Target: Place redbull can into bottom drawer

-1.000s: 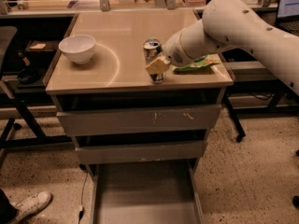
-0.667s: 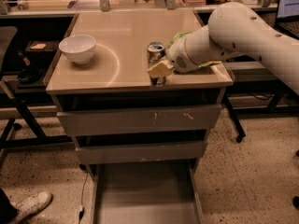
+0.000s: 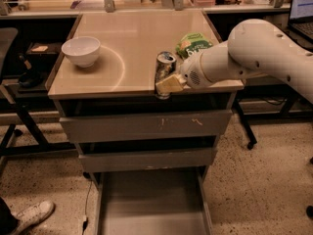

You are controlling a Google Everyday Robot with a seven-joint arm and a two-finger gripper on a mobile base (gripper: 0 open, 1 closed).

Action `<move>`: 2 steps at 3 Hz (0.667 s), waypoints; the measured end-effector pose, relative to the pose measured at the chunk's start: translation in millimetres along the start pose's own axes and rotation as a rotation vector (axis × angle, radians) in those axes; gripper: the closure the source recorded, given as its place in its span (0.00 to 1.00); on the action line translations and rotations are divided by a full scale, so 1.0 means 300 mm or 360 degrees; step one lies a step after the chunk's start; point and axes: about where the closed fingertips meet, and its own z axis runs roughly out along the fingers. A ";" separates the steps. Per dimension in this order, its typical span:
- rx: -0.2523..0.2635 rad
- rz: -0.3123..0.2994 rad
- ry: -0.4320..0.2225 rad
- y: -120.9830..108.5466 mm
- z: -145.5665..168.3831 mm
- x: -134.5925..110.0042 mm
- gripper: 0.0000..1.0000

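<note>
Since the earlier frame the redbull can [image 3: 165, 65] has come forward with the gripper [image 3: 166, 82]. It was standing further back on the bench top, and now it's at the front edge, right of centre, with its base overlapping the lip. We can't tell if the base still touches the top.

Arm [image 3: 264, 48] comes in over the right edge, and its upper part is cut off by the frame.
Bench [image 3: 142, 33]: we can see clutter beyond the back edge.
Bottom drawer [image 3: 151, 204] is pulled out below the front edge, with its near end cut off.
Top drawer [image 3: 122, 127] with the scratched front and middle drawer [image 3: 146, 159] are both pushed in.
White bowl [image 3: 81, 51] sits near the left edge.
Green packet [image 3: 193, 43] is near the right edge, partly hidden behind the wrist.

Gripper is at the front edge, clamped on the can's lower half. We see one yellowish finger [image 3: 170, 84] across the can's front. The other is hidden behind the can.
</note>
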 end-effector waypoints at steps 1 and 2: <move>0.0018 0.0129 -0.0006 0.057 -0.036 0.060 1.00; 0.0061 0.0374 -0.0002 0.165 -0.097 0.184 1.00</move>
